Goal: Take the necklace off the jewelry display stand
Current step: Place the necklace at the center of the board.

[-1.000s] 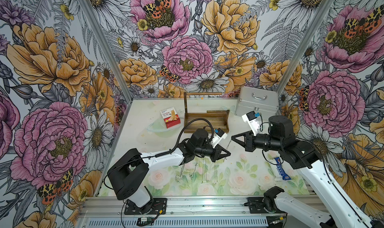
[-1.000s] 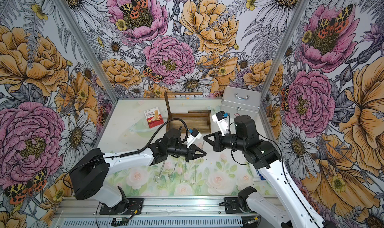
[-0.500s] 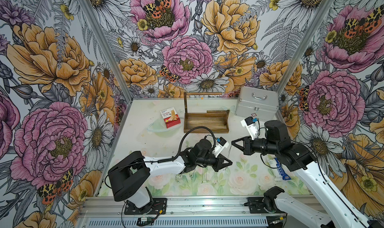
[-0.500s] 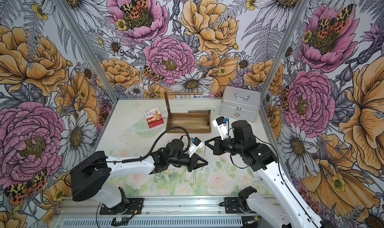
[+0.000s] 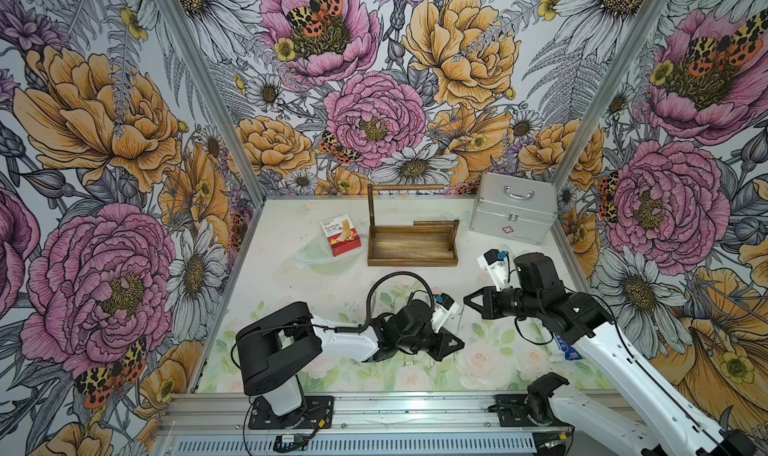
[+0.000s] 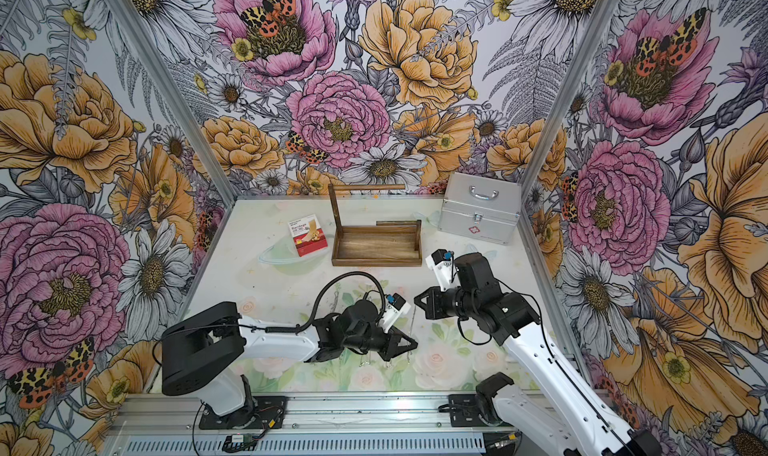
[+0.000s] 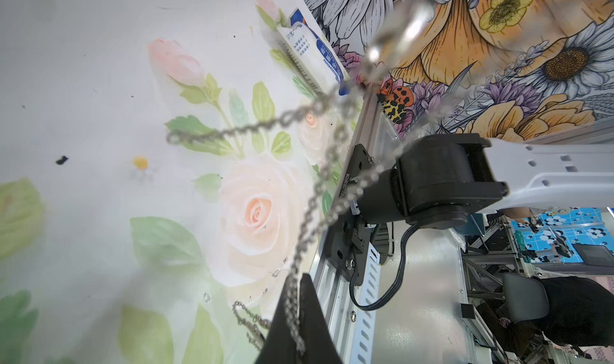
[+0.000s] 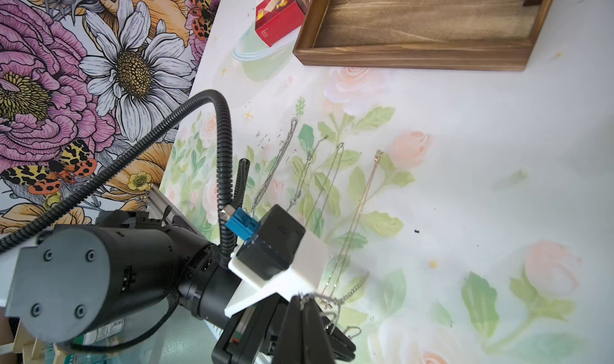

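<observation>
The jewelry display stand (image 5: pixel 412 261) is at the back of the table (image 5: pixel 291 300), between a red box (image 5: pixel 341 235) and a silver case (image 5: pixel 513 214). The necklace (image 7: pixel 307 213), a silver chain, is well apart from the stand, near the front, stretched in the air between both grippers. The left gripper (image 5: pixel 457 343) has its jaws clamped on the chain. The right gripper (image 5: pixel 467 302), just beside it, has its jaws together on another part. Other thin chains (image 8: pixel 363 193) lie flat on the table near the left arm
</observation>
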`<control>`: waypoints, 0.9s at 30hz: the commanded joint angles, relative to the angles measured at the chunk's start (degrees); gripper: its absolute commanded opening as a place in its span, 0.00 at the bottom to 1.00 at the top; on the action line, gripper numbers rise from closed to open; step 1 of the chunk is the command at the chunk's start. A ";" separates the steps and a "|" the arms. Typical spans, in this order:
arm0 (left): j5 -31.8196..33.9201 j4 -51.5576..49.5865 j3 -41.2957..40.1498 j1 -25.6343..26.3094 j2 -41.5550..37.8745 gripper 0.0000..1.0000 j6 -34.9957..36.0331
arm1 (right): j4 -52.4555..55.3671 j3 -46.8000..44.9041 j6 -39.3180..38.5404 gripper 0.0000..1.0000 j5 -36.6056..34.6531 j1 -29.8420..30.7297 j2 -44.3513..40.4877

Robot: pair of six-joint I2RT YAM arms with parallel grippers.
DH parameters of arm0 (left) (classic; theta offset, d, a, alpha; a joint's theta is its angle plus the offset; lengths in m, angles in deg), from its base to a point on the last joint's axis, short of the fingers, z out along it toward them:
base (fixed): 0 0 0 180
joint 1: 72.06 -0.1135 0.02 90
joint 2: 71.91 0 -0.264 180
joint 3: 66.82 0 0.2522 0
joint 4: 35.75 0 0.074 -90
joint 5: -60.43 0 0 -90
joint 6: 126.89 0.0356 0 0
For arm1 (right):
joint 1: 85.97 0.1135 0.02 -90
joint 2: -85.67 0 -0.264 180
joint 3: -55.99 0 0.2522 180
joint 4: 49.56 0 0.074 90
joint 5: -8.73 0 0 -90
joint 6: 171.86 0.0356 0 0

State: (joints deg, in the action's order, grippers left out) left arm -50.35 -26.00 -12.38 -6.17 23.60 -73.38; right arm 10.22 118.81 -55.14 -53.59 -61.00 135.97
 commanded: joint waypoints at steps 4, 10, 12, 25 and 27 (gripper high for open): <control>4.98 2.01 -0.71 2.39 2.82 0.00 -1.72 | -0.95 -2.37 0.92 0.00 -2.02 0.52 -0.12; 6.79 2.11 -1.45 2.84 3.93 0.00 -2.72 | -1.26 -3.77 1.09 0.00 -2.12 0.60 0.47; 7.47 2.01 -1.74 2.84 3.76 0.00 -2.88 | -1.52 -4.21 1.10 0.00 -2.04 0.78 0.88; 9.65 1.63 -2.81 2.90 4.17 0.00 -3.93 | -4.43 -4.47 1.06 0.00 -2.35 2.08 6.29; 10.07 1.51 -2.81 2.97 4.42 0.00 -4.01 | -4.54 -4.21 0.87 0.00 -2.66 2.19 7.25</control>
State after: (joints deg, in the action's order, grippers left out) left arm -42.39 -25.63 -14.50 -3.55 27.18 -77.10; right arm 7.62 114.11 -54.31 -54.81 -59.25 142.40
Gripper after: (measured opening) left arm 0.057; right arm 0.047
